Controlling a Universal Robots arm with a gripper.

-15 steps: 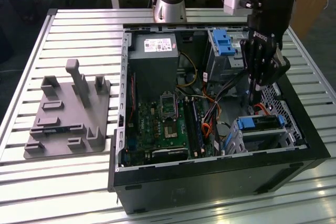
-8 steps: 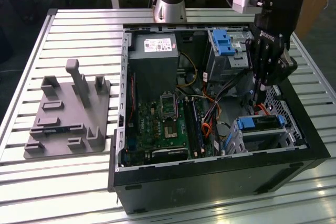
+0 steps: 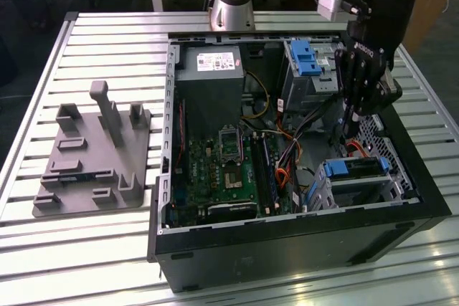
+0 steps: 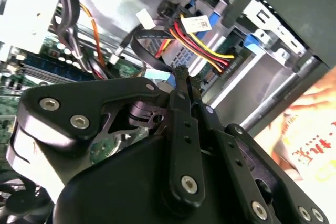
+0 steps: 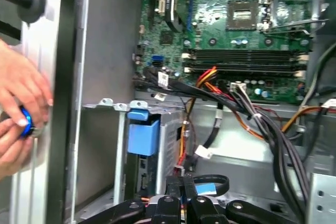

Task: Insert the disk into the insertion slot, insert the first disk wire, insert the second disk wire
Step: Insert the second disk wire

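The disk [image 3: 358,168], silver-grey in a blue carrier, lies inside the insertion slot [image 3: 391,190], a silver cage at the exterior view's right, within the open computer case. My black gripper [image 3: 349,130] hangs just above and behind that cage. In both wrist views its fingers [image 4: 184,85] are pressed together. A black flat wire [image 4: 144,45] loops straight into the fingertips, so my gripper [image 5: 181,181] looks shut on the wire's [image 5: 212,182] end. The carrier's blue tab [image 5: 143,132] is close in front of the fingertips. Red, yellow and orange wires [image 4: 202,40] run over the disk's end.
A person's hands [image 5: 21,103] are beyond the case's outer wall [image 5: 52,77], holding a small blue thing. The motherboard [image 3: 222,170], the power supply [image 3: 211,69] and a taller bay with a blue latch [image 3: 305,59] crowd the case. A grey fixture plate [image 3: 93,155] lies on the slatted table.
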